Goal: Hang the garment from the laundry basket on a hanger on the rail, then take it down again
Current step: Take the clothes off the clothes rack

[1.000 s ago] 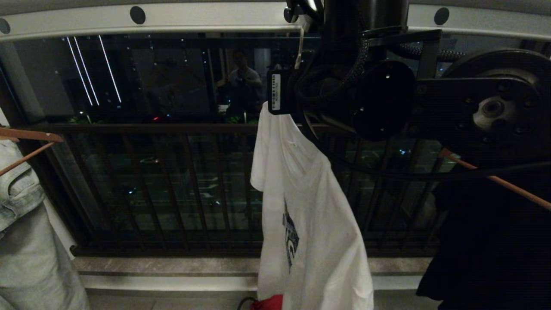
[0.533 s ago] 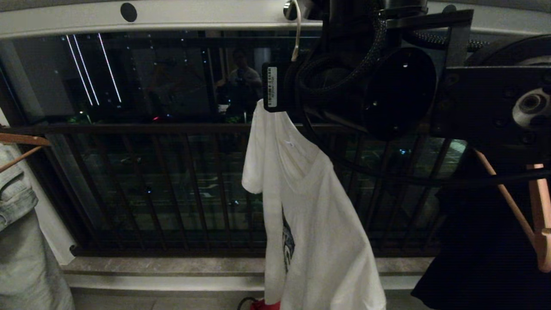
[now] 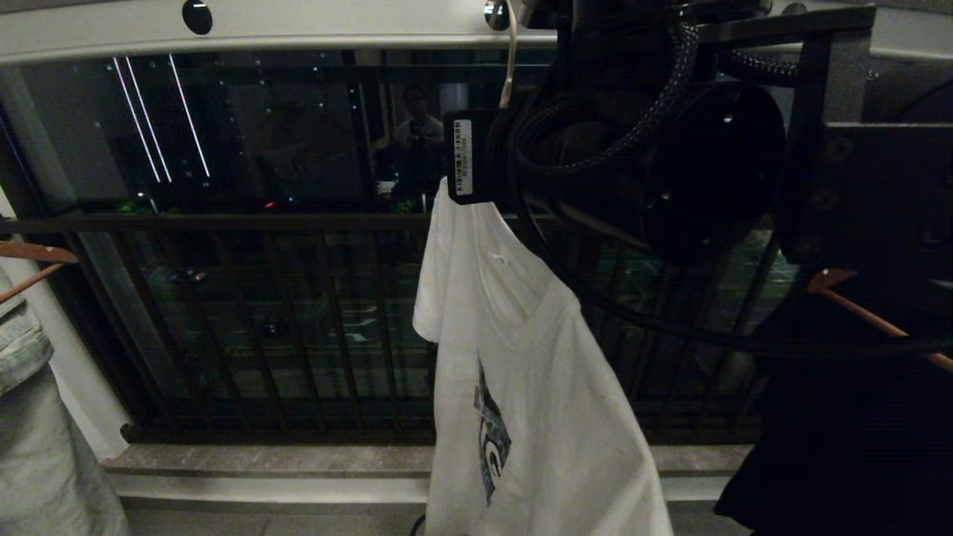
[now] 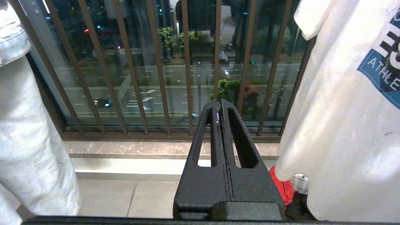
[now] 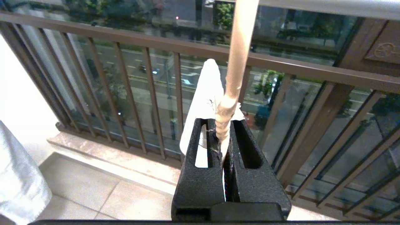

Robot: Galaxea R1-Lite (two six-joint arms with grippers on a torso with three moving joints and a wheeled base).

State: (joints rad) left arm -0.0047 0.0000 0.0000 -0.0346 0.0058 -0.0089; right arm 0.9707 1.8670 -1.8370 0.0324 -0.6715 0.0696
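Head view: thin white wire hanger (image 3: 509,52) hooked up at the long pale grey holed rail (image 3: 313,30), white short-sleeved T-shirt with blue chest graphic (image 3: 521,387) dangling below, swung slightly leftward versus a second ago. Right gripper (image 5: 222,137) fingers pinching the hanger's twisted neck. Left gripper (image 4: 219,107) parked low, fingers pressed together. Looks like the hanging-up or taking-down step.

The right arm (image 3: 670,164) swung further across the head view, filling more of its upper right, and with it the hanger (image 3: 509,52) neck and the garment (image 3: 521,387) shifted slightly along the rail (image 3: 335,26). The garment's chest graphic turned more into sight, and the red cloth below dropped out of the head view.
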